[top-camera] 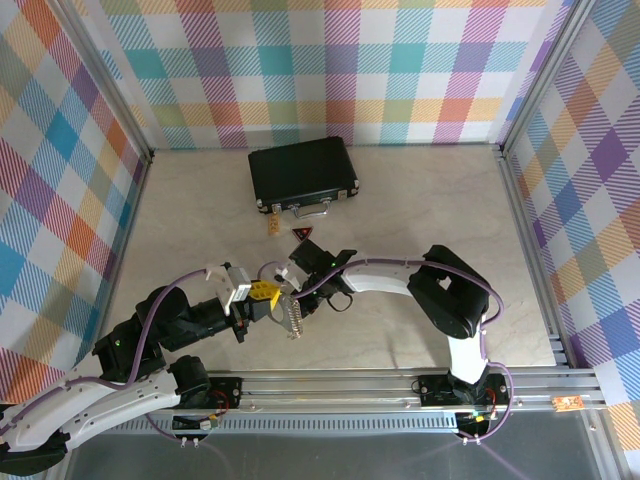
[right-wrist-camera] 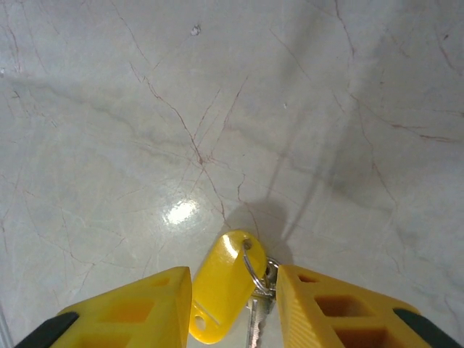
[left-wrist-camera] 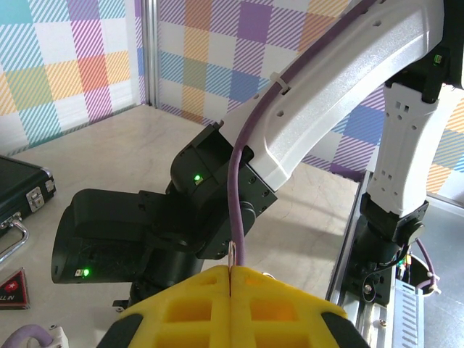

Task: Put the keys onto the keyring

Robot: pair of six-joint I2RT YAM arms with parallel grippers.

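Along the near edge runs an aluminium rail (top-camera: 340, 385) carrying both arm bases. Just beyond it, left of centre, the two grippers meet above the desk (top-camera: 430, 200). The left gripper (top-camera: 265, 292) is clenched, with a thin sliver of the keyring (top-camera: 292, 320) pinched in its seam; the toothed loop hangs beside its tips. The right gripper (right-wrist-camera: 233, 270) is part open around the key's yellow head, clear of the surface. Farther out a dark triangular tag (top-camera: 302, 233) lies just in front of the black case (top-camera: 303, 172), which sits near the back wall (top-camera: 330, 70). Bare desk opens to the right and far left, up to the side frames.
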